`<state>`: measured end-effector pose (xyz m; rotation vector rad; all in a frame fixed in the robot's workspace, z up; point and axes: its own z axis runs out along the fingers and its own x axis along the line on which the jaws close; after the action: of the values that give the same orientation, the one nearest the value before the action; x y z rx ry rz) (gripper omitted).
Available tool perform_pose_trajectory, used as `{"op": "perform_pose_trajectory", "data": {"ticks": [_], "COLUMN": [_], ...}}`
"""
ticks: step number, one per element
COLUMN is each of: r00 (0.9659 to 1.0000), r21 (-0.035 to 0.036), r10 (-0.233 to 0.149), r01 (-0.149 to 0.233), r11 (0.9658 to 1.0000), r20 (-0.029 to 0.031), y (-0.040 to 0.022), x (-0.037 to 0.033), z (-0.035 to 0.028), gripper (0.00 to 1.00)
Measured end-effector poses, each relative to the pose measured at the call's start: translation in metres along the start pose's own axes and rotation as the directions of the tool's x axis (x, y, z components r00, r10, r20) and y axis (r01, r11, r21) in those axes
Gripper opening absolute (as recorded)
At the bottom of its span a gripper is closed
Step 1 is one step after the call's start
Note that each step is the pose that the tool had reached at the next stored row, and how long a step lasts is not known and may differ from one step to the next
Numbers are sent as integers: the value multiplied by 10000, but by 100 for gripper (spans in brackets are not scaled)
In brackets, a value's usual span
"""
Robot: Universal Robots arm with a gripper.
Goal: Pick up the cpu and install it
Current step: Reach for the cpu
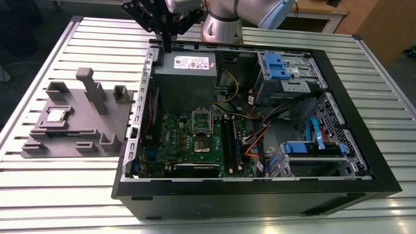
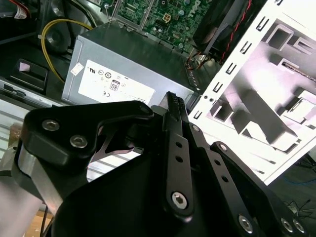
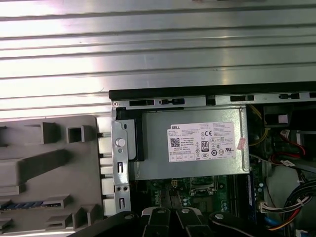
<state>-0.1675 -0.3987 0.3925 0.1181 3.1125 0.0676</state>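
- While the gripper hangs over the back edge of the computer case, its 2 fingers are pressed together with nothing between them.
- The cpu lies flat on the grey fixture, which sits on the slatted table at the exterior view's left of the case, well apart from the gripper.
- In the first wrist view, the power supply carries a white label of printed text and certification marks.
- The motherboard socket sits near the power supply.

Finishes: bare metal, matt plastic.
Counter ribbed metal, glossy; fixture matt grey plastic; cpu polished metal top; computer case matt black; power supply dull grey sheet metal, paper label.
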Motion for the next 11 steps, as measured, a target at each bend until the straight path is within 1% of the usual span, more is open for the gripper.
{"op": "perform_pose_trajectory", "data": {"ticks": [11], "r00": [10000], "r21": [-1], "r10": [0], "r01": [0], "r11": [10000], "r20": [0], "y": [-3], "x": [44], "z": [0], "gripper": [10]}}
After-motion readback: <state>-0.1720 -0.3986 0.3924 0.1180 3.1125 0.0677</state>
